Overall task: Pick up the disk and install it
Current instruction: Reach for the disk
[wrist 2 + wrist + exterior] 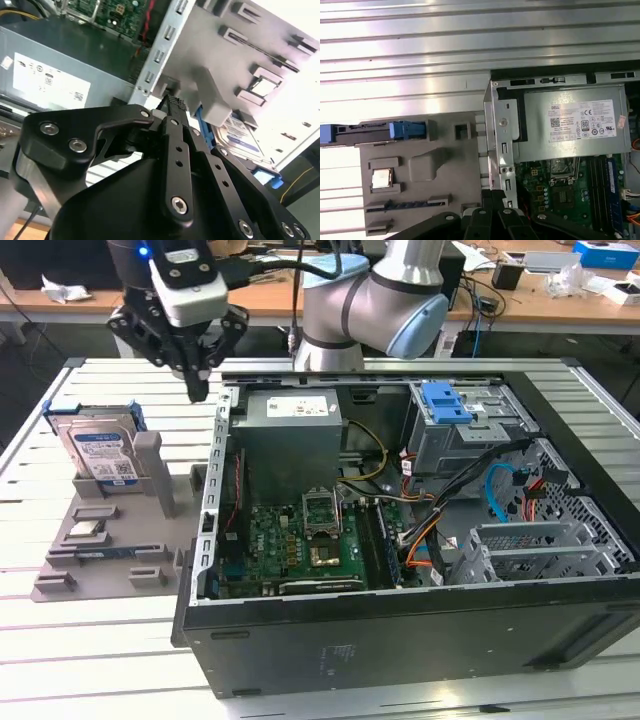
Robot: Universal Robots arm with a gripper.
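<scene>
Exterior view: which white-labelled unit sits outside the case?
The disk, standing on edge in the grey fixture; the power supply lies inside the case.

Table: 1 pale metal table [70, 640] with long ribbed slats.
Left side: 1 grey plastic holder plate [120, 530] lies flat on the slats, at the exterior view's left.
Right side: 1 open black computer case [400, 640] lies on its side, just beside the holder plate.

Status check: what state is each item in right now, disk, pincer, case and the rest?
disk: upright on edge in the grey holder, not gripped.
pincer: shut, empty, above the holder's edge by the computer case.
computer case: on its side, open, inside exposed.
blue bracket: seated atop the grey drive bay.
power supply: mounted inside the case.
</scene>
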